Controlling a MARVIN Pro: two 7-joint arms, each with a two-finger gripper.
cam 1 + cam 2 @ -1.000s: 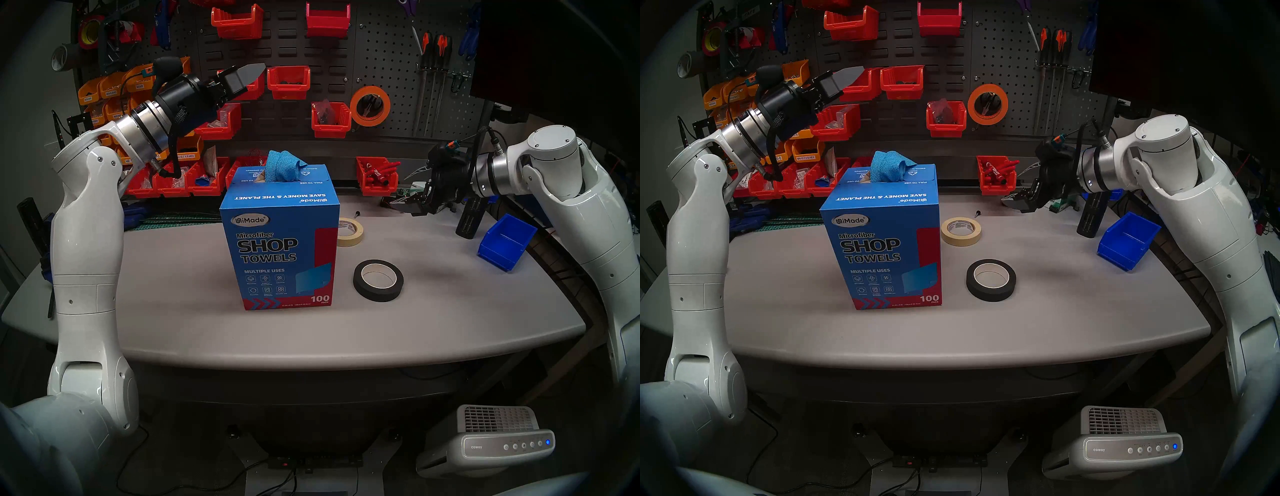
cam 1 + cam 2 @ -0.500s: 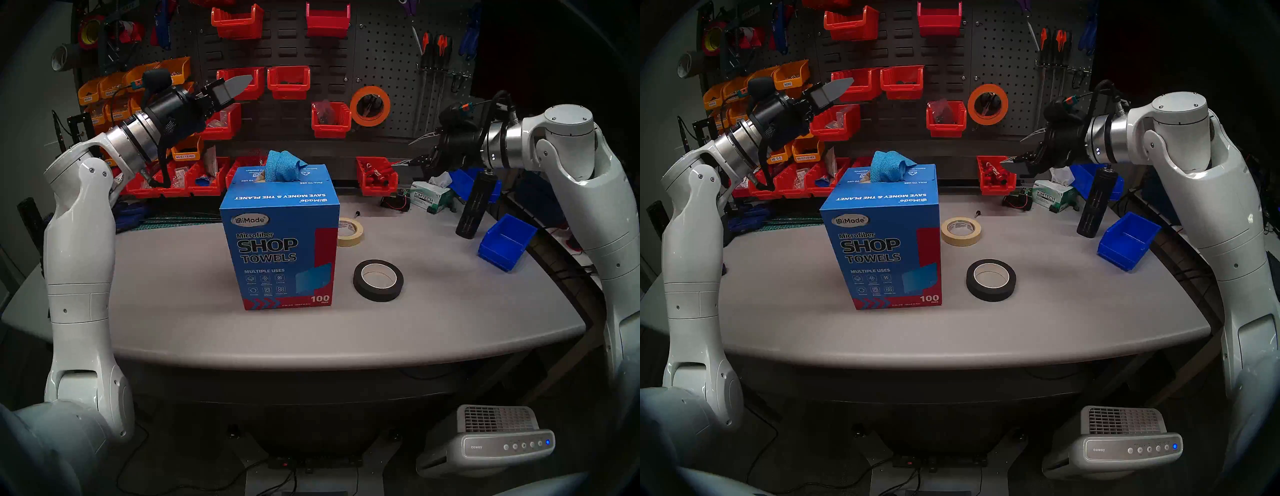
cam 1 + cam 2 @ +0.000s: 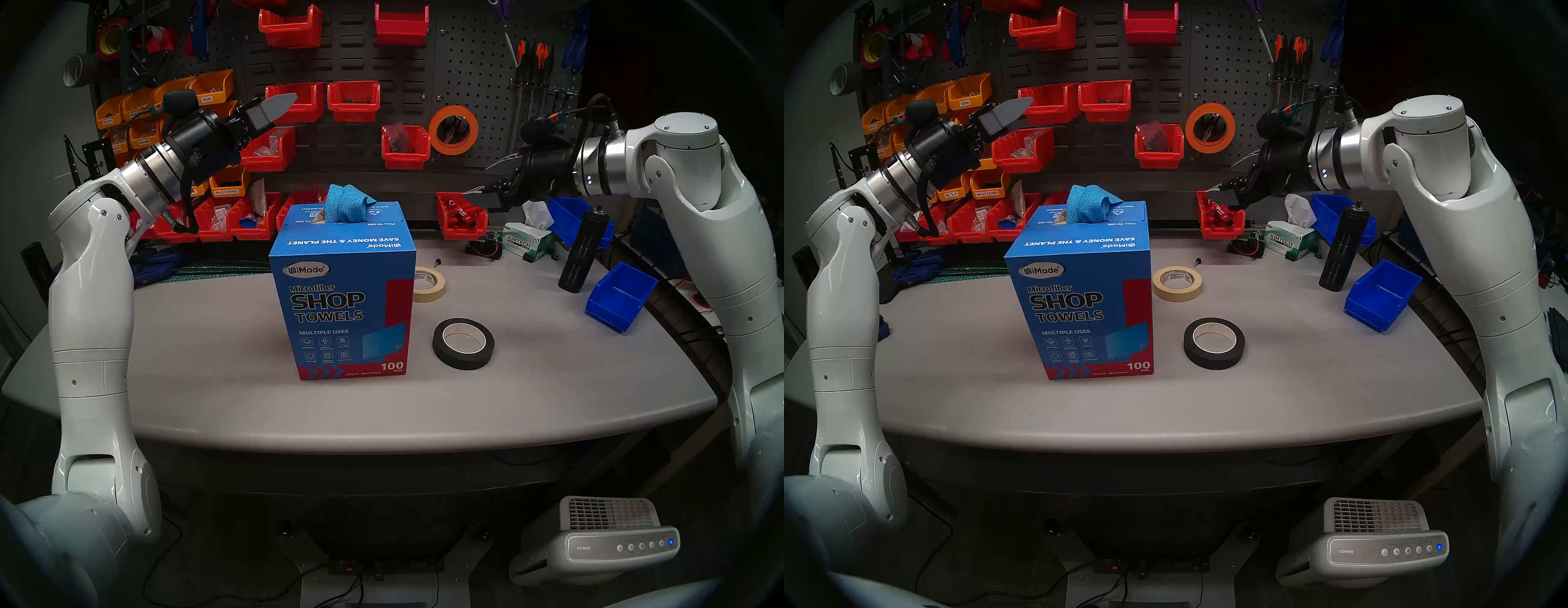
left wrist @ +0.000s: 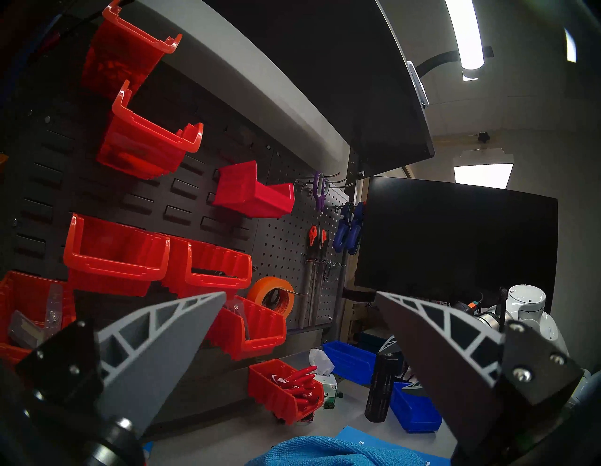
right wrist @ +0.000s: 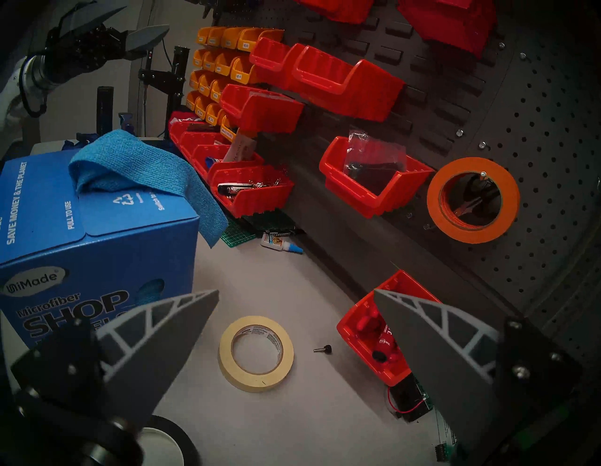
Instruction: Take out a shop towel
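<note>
The shop towel [image 3: 345, 203] is a sky-blue cloth. It sticks up crumpled from the top slot of the blue "SHOP TOWELS" carton [image 3: 343, 305], which stands mid-table. One end of the towel hangs over the carton's back edge in the right wrist view [image 5: 130, 166]. My left gripper [image 3: 285, 104] is open and empty, high up to the left of the carton, and points at the pegboard. The towel shows at the bottom of its wrist view [image 4: 335, 452]. My right gripper [image 3: 477, 180] is open and empty, at about the carton-top's height and well to its right.
A cream tape roll [image 3: 429, 283] and a black tape roll [image 3: 463, 343] lie right of the carton. A white-green tissue box [image 3: 528, 242], a black cylinder [image 3: 583, 250] and a blue bin [image 3: 619, 297] stand at the back right. Red bins [image 3: 462, 214] line the pegboard behind.
My right gripper has risen from the table's back right and moved left toward the carton. My left gripper has drawn back to the left and slightly down. The towel has not moved.
</note>
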